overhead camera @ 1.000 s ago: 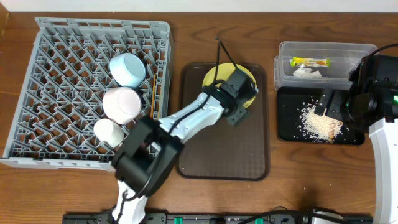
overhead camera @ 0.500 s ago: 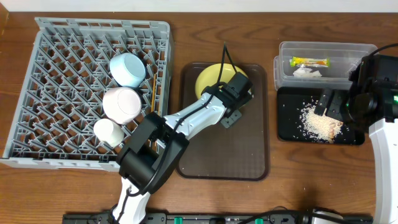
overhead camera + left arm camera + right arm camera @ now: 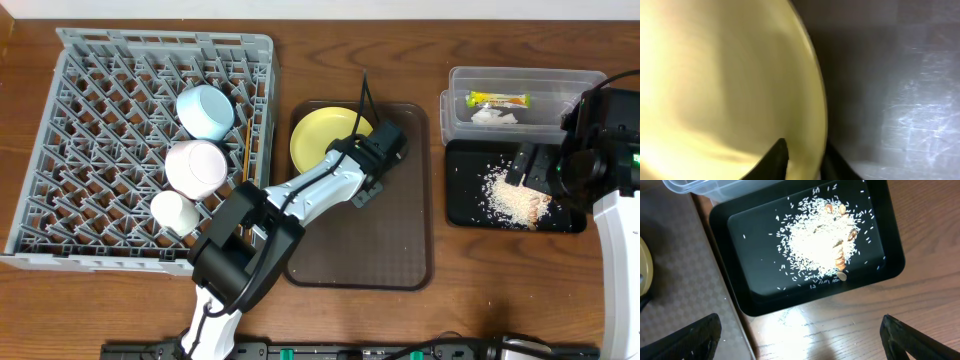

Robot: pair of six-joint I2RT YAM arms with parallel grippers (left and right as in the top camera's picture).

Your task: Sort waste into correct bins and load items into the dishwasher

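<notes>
Glossy round yellow plate point(image 3: 320, 140) being closed on at rim by left gripper point(image 3: 805, 160); right gripper point(image 3: 800, 337) being held wide over loose rice point(image 3: 820, 245).

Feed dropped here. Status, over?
Left pincer closing on yellow plate rim, over brown tray. Right pincer open above rice in black tray. Rack left side free.
</notes>
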